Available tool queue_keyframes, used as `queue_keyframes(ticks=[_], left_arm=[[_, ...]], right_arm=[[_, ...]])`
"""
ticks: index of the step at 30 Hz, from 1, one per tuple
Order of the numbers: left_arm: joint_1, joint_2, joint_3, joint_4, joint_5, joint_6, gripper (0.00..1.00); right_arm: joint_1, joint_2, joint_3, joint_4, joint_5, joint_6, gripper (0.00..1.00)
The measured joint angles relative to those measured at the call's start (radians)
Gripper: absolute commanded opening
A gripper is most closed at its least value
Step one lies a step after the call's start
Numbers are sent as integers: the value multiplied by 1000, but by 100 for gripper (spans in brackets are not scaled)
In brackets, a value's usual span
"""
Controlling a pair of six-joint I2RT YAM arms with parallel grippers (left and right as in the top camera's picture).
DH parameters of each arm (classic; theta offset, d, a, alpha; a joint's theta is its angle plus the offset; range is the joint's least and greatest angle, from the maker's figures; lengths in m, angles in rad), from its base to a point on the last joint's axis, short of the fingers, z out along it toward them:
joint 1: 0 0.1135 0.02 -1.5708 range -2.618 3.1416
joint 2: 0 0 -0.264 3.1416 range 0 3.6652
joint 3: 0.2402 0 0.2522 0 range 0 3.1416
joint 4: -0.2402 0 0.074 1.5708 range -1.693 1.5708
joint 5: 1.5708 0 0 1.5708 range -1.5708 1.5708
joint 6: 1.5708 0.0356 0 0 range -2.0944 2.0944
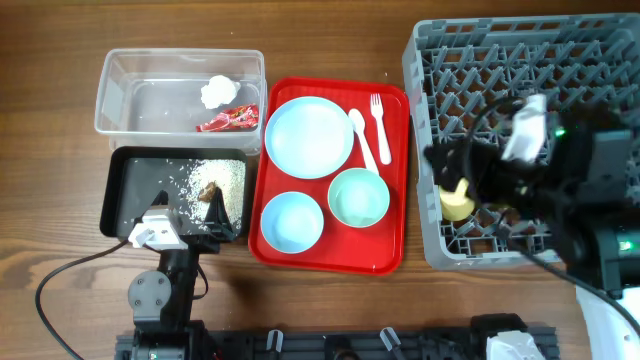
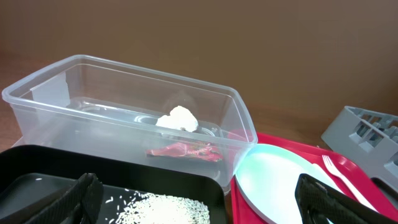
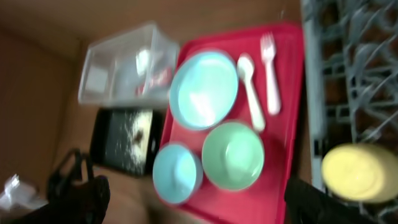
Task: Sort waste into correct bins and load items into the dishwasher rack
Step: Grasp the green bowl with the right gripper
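- The left gripper [image 2: 199,186] is wide open and holds nothing. It hangs low over the near end of the black tray [image 1: 125,195].
- Rice [image 2: 163,208] lies in that tray, between and just ahead of the left fingers [image 2: 71,199].
- The tissue [image 2: 178,118] and wrapper [image 2: 185,151] lie in the tub [image 2: 37,118], beyond the left jaws.
- The right gripper [image 3: 196,186] is also spread wide and empty, over the rack's [image 1: 520,60] left edge. Its view is blurred.
- The cup [image 3: 356,173] sits in the rack just ahead of the right-hand finger [image 3: 339,202], outside the jaws.
- On the red tray [image 1: 395,250] are the plate [image 1: 309,137], spoon [image 1: 362,140], fork [image 1: 379,125], mint bowl [image 1: 358,197] and blue bowl [image 1: 291,222], all apart from both grippers.
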Motion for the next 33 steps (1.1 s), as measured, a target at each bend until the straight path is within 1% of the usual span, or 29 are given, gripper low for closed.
queue_keyframes(ticks=[1, 3, 6, 8, 9, 11, 12, 14, 17, 20, 21, 24, 25, 30, 33], left_arm=[[0, 0, 0, 0, 0, 0, 100], [0, 0, 0, 0, 0, 0, 100], [0, 0, 0, 0, 0, 0, 100], [0, 0, 0, 0, 0, 0, 100], [0, 0, 0, 0, 0, 0, 100], [0, 0, 0, 0, 0, 0, 100], [0, 0, 0, 0, 0, 0, 100], [0, 0, 0, 0, 0, 0, 100], [0, 0, 0, 0, 0, 0, 100], [0, 0, 0, 0, 0, 0, 100], [0, 0, 0, 0, 0, 0, 100], [0, 0, 0, 0, 0, 0, 100], [0, 0, 0, 0, 0, 0, 100], [0, 0, 0, 0, 0, 0, 100], [0, 0, 0, 0, 0, 0, 100]], right_arm=[[43, 0, 0, -33, 10, -14, 82], [167, 1, 0, -79, 59, -29, 81], [345, 11, -3, -64, 138, -19, 79], [430, 32, -12, -36, 193, 10, 75], [484, 63, -23, -21, 231, 35, 70], [529, 130, -34, -7, 267, 67, 69], [541, 190, -35, -3, 290, 87, 70], [545, 322, -40, -1, 348, 127, 70], [519, 464, -43, 29, 395, 146, 70], [470, 589, -45, 70, 417, 140, 66], [451, 634, -47, 71, 425, 134, 63], [410, 723, -48, 82, 442, 115, 60], [397, 738, -49, 86, 444, 111, 56], [355, 775, -59, 162, 386, 26, 43], [357, 777, -104, 206, 368, 16, 28]])
